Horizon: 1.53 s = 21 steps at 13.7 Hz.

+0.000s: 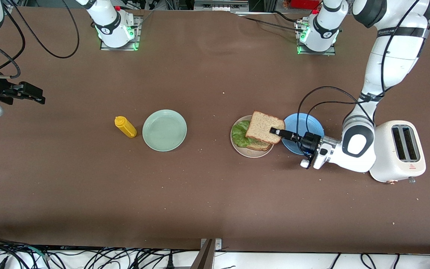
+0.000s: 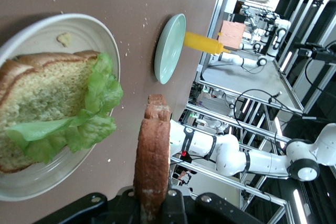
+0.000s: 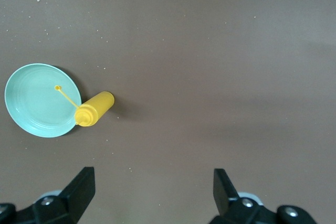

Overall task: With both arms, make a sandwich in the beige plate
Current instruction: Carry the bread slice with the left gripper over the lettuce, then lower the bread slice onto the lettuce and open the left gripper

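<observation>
Lettuce [image 1: 240,133] and bread [image 1: 259,145] lay on the beige plate [image 1: 253,154] mid-table, while the left gripper [image 1: 274,131], reaching in low and level over the blue plate [image 1: 312,120], pinched the top slice [image 1: 264,127] by one edge above them. Held so, that slice could sag, or drop crooked and overhang the rim. The right gripper [image 1: 39,98] waited with fingers apart over the table's edge at the right arm's end.

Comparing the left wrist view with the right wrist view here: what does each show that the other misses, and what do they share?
Only the left wrist view shows the left gripper shut on a bread slice above the beige plate, where another slice and lettuce lie.

Only the right wrist view shows the right gripper, open over bare table.

Both show the mint-green plate and the yellow bottle beside it.
</observation>
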{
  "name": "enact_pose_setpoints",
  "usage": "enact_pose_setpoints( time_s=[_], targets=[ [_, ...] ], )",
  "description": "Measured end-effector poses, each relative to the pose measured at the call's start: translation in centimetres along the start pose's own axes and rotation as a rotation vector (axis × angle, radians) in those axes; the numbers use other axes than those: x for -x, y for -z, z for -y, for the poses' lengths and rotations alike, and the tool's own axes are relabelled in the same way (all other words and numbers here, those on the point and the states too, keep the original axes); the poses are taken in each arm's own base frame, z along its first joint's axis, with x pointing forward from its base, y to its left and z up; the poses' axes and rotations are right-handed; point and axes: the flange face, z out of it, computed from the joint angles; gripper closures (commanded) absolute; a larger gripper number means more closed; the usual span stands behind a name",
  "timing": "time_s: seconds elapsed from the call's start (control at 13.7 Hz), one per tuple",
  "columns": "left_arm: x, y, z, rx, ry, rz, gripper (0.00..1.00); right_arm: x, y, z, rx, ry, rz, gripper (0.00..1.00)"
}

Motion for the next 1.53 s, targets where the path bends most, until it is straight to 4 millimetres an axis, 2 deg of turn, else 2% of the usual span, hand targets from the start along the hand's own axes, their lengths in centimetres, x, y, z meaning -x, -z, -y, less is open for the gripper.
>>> enact_pose_setpoints(
  time_s=[0.15,0.44,0.66,0.73,0.8,0.88,1.31,1.53],
  targets=[
    [0.1,-1.0,0.8,0.003,-0.014,0.007,1.0,0.0,0.0,0.0,0.0,0.0,-0.002,0.0],
    [-0.9,-3.1,1.0,-0.056,-0.018,-0.021,1.0,0.0,0.1,0.0,0.0,0.0,-0.003,0.0],
    [-0.9,-3.4,1.1,-0.062,-0.017,-0.021,0.98,0.0,0.1,0.0,0.0,0.0,-0.003,0.0],
    [-0.9,-3.4,1.1,-0.062,-0.016,-0.022,0.56,0.0,0.1,0.0,0.0,0.0,-0.003,0.0],
    [-0.9,-3.4,1.1,-0.063,-0.016,-0.023,0.04,0.0,0.1,0.0,0.0,0.0,-0.003,0.0],
    [-0.9,-3.3,1.1,-0.064,-0.016,-0.024,0.0,0.0,0.1,0.0,0.0,0.0,-0.004,0.0],
    [-1.2,-2.6,0.6,-0.072,-0.031,-0.039,0.0,-0.2,0.2,0.0,0.001,0.0,-0.019,0.0],
    [-1.7,-1.3,-1.1,-0.135,-0.08,-0.028,0.0,-0.2,0.2,0.0,0.001,0.0,-0.019,0.0]
  ],
)
